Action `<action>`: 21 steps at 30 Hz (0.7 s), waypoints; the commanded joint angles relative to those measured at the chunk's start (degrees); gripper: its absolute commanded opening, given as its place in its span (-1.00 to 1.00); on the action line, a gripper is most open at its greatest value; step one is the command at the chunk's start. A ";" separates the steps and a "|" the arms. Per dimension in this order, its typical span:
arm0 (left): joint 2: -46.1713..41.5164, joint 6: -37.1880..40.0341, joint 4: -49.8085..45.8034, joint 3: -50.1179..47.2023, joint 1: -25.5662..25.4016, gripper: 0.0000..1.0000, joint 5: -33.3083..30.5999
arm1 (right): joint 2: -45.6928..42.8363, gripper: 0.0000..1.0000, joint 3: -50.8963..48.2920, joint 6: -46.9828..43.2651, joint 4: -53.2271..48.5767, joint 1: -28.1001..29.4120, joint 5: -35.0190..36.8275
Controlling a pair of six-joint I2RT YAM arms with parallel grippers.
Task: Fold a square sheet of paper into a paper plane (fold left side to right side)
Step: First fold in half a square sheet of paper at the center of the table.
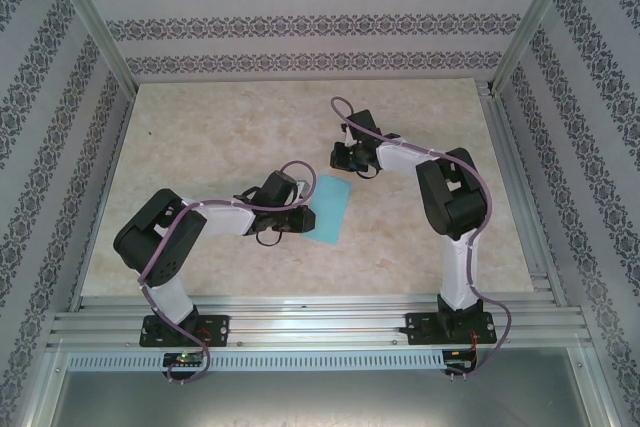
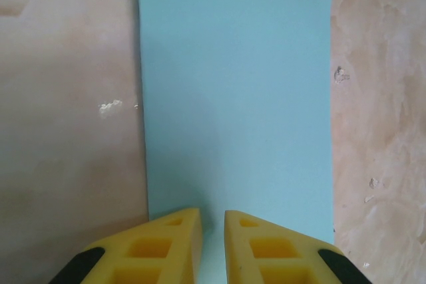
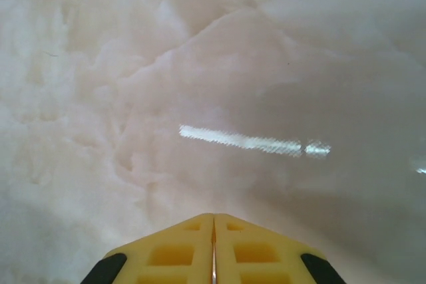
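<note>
L gripper [image 2: 213,221] sat at the cyan paper sheet's [image 2: 236,84] left edge, jaws narrowly apart. R gripper [image 3: 213,217] was closed over bare table [image 3: 133,98], near sheet's far edge

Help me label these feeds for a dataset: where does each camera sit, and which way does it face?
Top: fixed above and behind the arm bases, looking down on the table; both arms show whole.
Left wrist: on the left arm, looking past its yellow jaws, a slit apart, down at the blue paper.
Right wrist: on the right arm, looking past its shut yellow jaws at the table.
Shared: top and left wrist both see the paper.
</note>
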 commanded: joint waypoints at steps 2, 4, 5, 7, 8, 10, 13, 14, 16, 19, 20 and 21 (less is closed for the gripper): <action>3.87 -0.88 -13.27 -3.72 -2.32 -0.64 0.00 | -8.06 -0.81 -5.48 3.85 2.57 3.08 -3.85; 3.94 -0.81 -13.30 -3.58 -2.38 -0.64 0.04 | -8.66 -0.82 -8.80 7.03 5.47 4.72 -5.51; 3.93 -0.78 -13.49 -3.49 -2.37 -0.64 -0.02 | -8.39 -0.82 -9.88 8.55 6.54 5.45 -6.11; 3.94 -0.74 -13.64 -3.36 -2.42 -0.64 -0.01 | -7.46 -0.82 -11.17 10.13 8.51 6.64 -6.35; 3.86 -0.74 -13.67 -3.36 -2.41 -0.64 -0.12 | -6.71 -0.82 -11.29 10.31 8.63 7.06 -5.79; 3.77 -0.61 -13.65 -3.39 -2.45 -0.64 -0.07 | -5.31 -0.82 -11.15 10.81 8.70 7.17 -5.22; 3.44 -0.56 -13.89 -3.42 -2.59 -0.64 -0.12 | -3.25 -0.82 -10.30 10.27 7.35 7.22 -3.06; 3.20 -0.52 -14.02 -3.39 -2.59 -0.64 -0.10 | -2.48 -0.82 -9.47 9.71 5.94 7.22 -2.13; 2.82 -0.43 -14.08 -3.56 -2.68 -0.64 -0.21 | -1.06 -0.82 -8.40 9.05 3.64 7.12 -0.80; 2.15 -0.42 -14.10 -3.92 -2.76 -0.63 0.01 | 0.89 -0.82 -7.30 8.66 0.72 7.08 0.79; 1.92 -0.42 -14.12 -4.08 -2.76 -0.63 0.10 | 1.41 -0.82 -6.98 8.56 -0.20 7.12 1.35; 1.47 -0.39 -14.12 -4.43 -2.81 -0.62 0.26 | 2.01 -0.82 -6.62 8.57 -1.34 7.08 1.95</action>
